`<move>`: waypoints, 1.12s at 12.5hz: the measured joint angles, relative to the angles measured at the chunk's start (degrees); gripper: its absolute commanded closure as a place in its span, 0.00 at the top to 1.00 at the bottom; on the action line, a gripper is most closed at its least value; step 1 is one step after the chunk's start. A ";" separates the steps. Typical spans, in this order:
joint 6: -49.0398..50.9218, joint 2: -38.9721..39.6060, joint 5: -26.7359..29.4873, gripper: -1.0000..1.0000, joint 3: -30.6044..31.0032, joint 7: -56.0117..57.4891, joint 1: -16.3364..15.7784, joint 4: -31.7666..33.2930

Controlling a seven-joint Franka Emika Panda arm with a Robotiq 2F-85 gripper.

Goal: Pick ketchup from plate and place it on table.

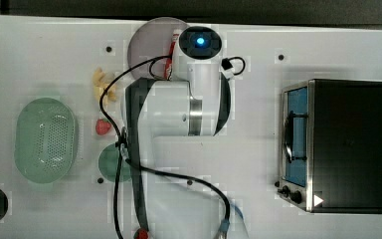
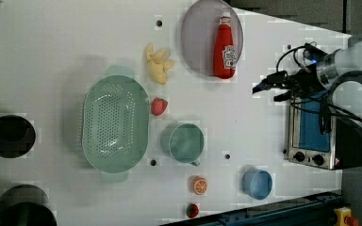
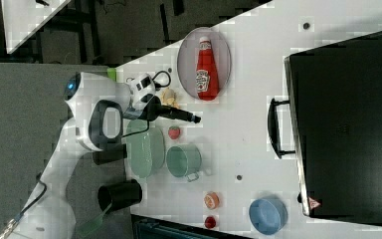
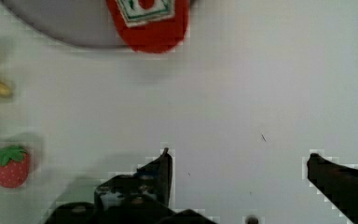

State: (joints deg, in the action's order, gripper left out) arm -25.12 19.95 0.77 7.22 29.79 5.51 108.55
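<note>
The ketchup point(image 2: 224, 47), a red bottle with a white cap, lies flat on the pale lilac plate point(image 2: 195, 37) at the table's point(image 2: 52, 47) far edge in the left view. The right view has the ketchup point(image 3: 206, 67) on the plate point(image 3: 186, 59) too. In the top view my arm covers most of the ketchup point(image 1: 171, 50) and part of the plate point(image 1: 146, 37). My gripper point(image 2: 266, 92) hangs open and empty over bare table, to the left view's right of the plate. In the wrist view the gripper point(image 4: 240, 161) is apart from the bottle's base point(image 4: 151, 28).
Bananas point(image 2: 158, 63), a strawberry point(image 2: 159, 106), a mint basket point(image 2: 115, 122) and a green cup point(image 2: 185, 142) lie below the plate in the left view. A toaster oven point(image 2: 313, 136) stands at the right in the top view. A blue bowl point(image 2: 258, 183) and an orange point(image 2: 199, 185) sit near the front edge.
</note>
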 measured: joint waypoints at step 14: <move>-22.05 19.00 -5.32 1.00 0.81 8.81 -1.92 -8.39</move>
State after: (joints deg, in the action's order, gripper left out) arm -47.17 38.94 -4.55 8.04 38.61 3.59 100.16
